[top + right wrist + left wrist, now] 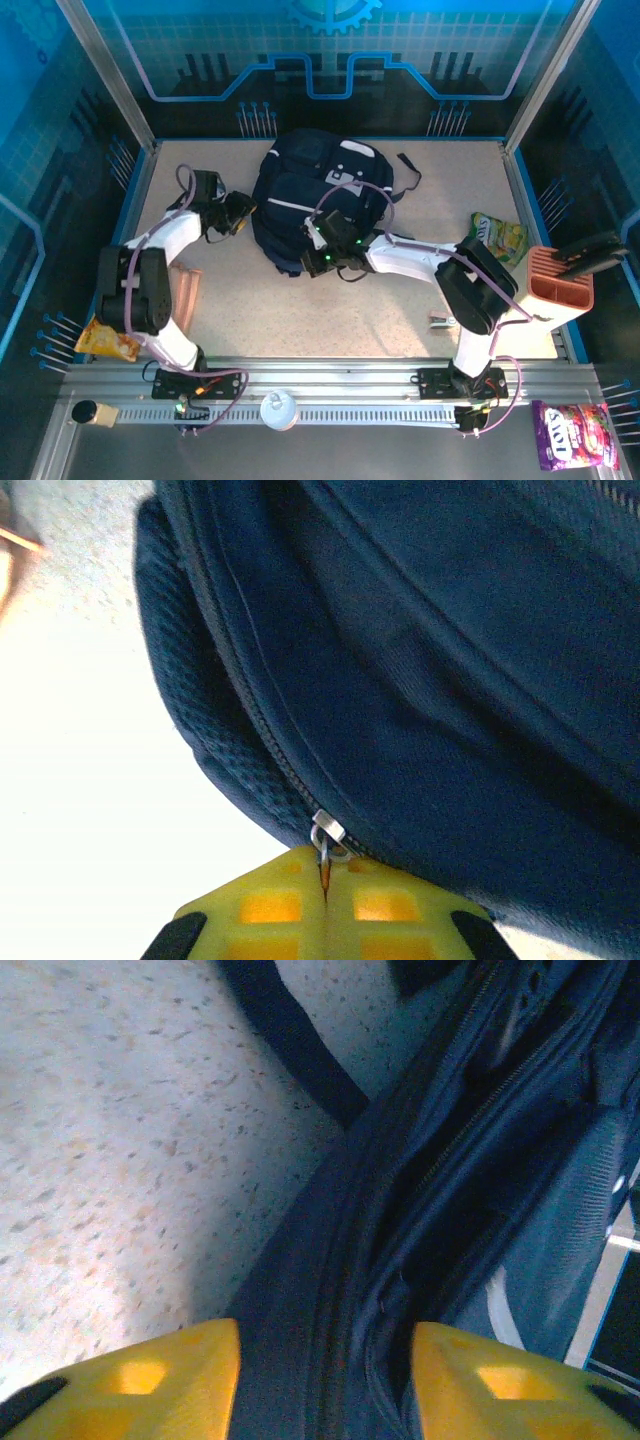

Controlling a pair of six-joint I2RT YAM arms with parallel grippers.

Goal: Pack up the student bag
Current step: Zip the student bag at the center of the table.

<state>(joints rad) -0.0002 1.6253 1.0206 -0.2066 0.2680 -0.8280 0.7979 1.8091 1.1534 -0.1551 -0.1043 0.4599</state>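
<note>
1. Starting at the left of the top view: my left gripper (243, 212) sits at the left edge of the student bag (320, 195). In the left wrist view its yellow fingers (150, 1380) stand apart at the bottom corners of the frame. Dark fabric and a zip seam run up between them. Jaws apart, gripping nothing that I can see.
2. The bag lies flat on the table (300, 310), centre of the top view, upper half. Its long axis runs from lower left to upper right, with the grey-white patch toward the upper right. It is just right of my left gripper and just above my right one.
3. My right gripper (315, 258) is at the bag's lower edge. In the right wrist view the jaws are clenched on the zipper pull (323, 872), bottom centre of the frame. The metal slider (328, 830) sits right above the fingertips.
4. Key relation: from the slider, the zip track curves away toward the upper left of the right wrist frame, along the bag's rounded edge.
5. My judgement: the right arm is the working one, since it already has the pull. The coming move should follow that curve. The left gripper is near enough to pin the fabric.
</note>
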